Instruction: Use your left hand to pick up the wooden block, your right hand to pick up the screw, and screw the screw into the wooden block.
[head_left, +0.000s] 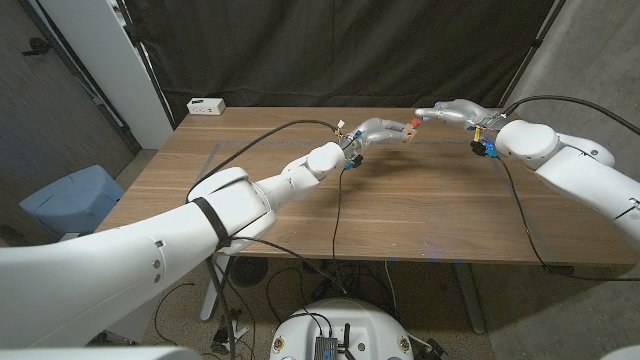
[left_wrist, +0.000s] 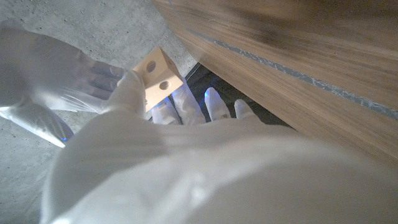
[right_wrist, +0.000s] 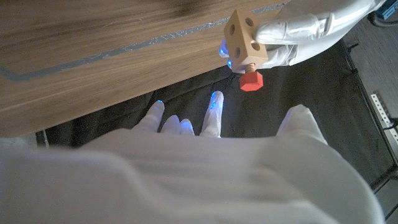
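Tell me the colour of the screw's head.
Red. The screw sticks out of the block; the right wrist view shows it best.

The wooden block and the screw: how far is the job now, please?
Done: the left hand holds the wooden block up above the table, and the red-headed screw already sits in one of its holes. In hand: the right hand is beside the screw with fingers spread, not gripping it. Left: the shank still shows between head and block, so more turning seems needed.
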